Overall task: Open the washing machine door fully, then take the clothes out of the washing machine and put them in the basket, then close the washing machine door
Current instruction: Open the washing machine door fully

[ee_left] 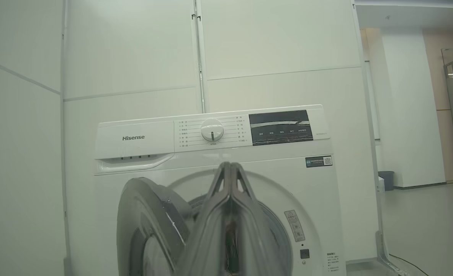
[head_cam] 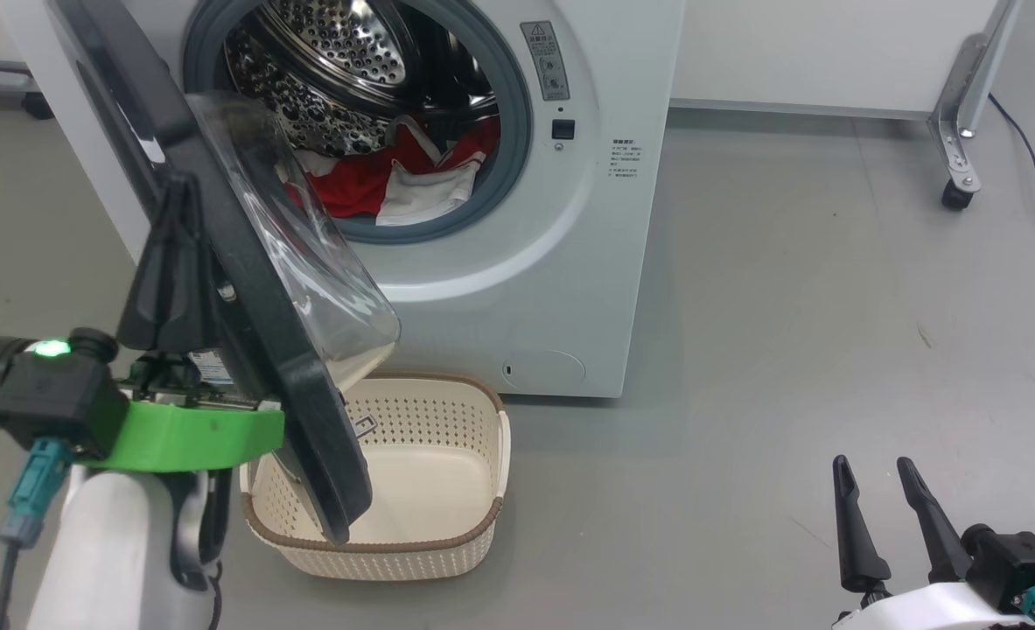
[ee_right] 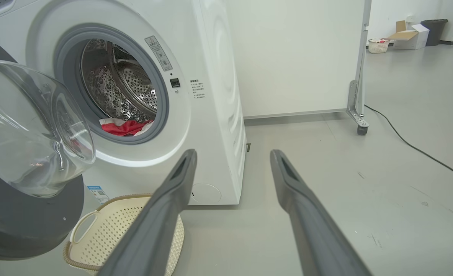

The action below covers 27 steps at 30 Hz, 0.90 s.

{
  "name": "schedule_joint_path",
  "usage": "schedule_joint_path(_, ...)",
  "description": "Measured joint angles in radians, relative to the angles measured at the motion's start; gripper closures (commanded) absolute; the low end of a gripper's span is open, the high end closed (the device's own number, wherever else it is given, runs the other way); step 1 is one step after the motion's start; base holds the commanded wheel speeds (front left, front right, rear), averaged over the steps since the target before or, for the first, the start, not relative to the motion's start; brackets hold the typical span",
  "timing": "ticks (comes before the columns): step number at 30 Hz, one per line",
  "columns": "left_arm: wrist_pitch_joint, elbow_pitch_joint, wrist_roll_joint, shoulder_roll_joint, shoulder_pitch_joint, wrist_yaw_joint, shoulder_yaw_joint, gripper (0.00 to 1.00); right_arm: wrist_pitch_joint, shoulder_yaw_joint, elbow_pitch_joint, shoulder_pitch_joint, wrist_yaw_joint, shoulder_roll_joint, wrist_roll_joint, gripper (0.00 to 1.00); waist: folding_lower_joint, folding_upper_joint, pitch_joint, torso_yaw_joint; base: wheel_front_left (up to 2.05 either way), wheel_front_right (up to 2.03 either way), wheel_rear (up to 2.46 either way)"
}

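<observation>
Nearest, left gripper (head_cam: 176,188), jaws clenched on nothing, just beside the outer face of the washing machine door (head_cam: 307,411). Door swung out above the basket (head_cam: 430,420). Clothes (head_cam: 360,184) heaped inside the washing machine (head_cam: 587,262). Right gripper (head_cam: 872,464) well apart, jaws released, empty.

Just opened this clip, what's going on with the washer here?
The robot is at the door-opening stage. Its left gripper, fingers shut, sits at the outer side of the washing machine door, which stands partly swung out above the basket on the floor. The red and white clothes lie in the drum of the washing machine; none show in the basket. The right gripper waits open, low on the right, holding nothing.
</observation>
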Motion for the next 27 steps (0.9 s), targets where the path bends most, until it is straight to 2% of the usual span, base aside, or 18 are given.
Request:
schedule_joint_path(6,0.072,0.009,0.006,-0.014,0.002,-0.009,-0.089,1.00,0.000,-0.001,0.004,0.000,0.004,0.007,-0.003,0.00,0.0000,0.0000,0.001,-0.005,0.00,0.00,0.00)
schedule_joint_path(15,0.170,0.056,-0.006,-0.026,0.061,-0.016,-0.172,1.00,0.000,-0.009,0.007,0.000,0.012,0.021,-0.008,0.00,0.0000,0.0000,0.007,-0.016,0.00,0.00,0.00)
schedule_joint_path(27,0.285,0.135,-0.067,-0.035,0.135,-0.015,-0.223,1.00,0.000,-0.018,0.018,0.000,0.013,0.033,-0.018,0.00,0.0000,0.0000,0.016,-0.029,0.00,0.00,0.00)
